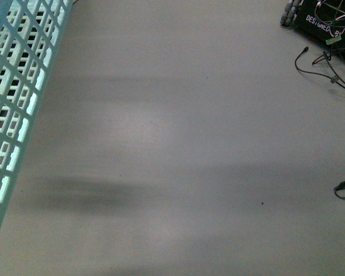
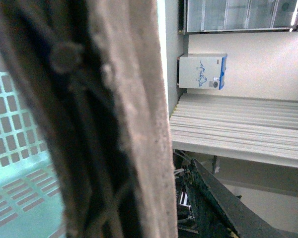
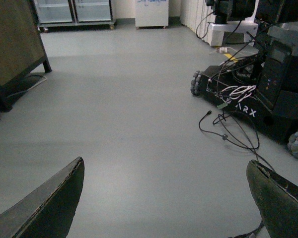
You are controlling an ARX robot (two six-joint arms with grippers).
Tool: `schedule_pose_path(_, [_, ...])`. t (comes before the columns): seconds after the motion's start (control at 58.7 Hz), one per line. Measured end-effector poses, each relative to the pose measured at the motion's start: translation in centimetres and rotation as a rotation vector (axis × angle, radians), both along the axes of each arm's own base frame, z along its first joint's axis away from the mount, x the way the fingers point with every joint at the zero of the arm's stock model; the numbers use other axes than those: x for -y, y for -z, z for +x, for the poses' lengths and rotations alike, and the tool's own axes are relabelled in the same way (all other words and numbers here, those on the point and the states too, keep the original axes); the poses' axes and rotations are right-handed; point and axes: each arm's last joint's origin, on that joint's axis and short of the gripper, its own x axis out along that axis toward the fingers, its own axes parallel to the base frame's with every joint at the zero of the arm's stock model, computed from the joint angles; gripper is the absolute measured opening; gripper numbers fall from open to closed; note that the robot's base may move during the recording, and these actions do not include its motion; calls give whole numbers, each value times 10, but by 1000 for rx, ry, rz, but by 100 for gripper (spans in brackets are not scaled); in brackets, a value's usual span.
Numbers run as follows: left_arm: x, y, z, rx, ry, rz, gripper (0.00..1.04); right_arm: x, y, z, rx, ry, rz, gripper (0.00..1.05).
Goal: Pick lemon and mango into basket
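Teal basket (image 1: 17, 103) at the left edge of a grey floor (image 1: 178, 144). The right gripper (image 3: 165, 163) is spread wide apart; whether the left gripper (image 2: 211, 198) is apart or together cannot be told.

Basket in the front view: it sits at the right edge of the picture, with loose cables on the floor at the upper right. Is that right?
Not quite. The front view shows the basket at the left edge of the picture, not the right. The loose cables do lie on the floor at the upper right.

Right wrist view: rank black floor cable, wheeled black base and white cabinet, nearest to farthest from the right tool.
1. black floor cable, just ahead of the right tool
2. wheeled black base, behind it
3. white cabinet, far wall
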Motion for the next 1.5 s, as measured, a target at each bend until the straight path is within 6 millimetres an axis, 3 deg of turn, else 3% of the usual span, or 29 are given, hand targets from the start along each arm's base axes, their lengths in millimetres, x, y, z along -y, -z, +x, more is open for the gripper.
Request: schedule_pose_path(1.499, [0, 0, 0, -4, 1, 9, 28, 0, 0, 0, 0, -2, 0, 96])
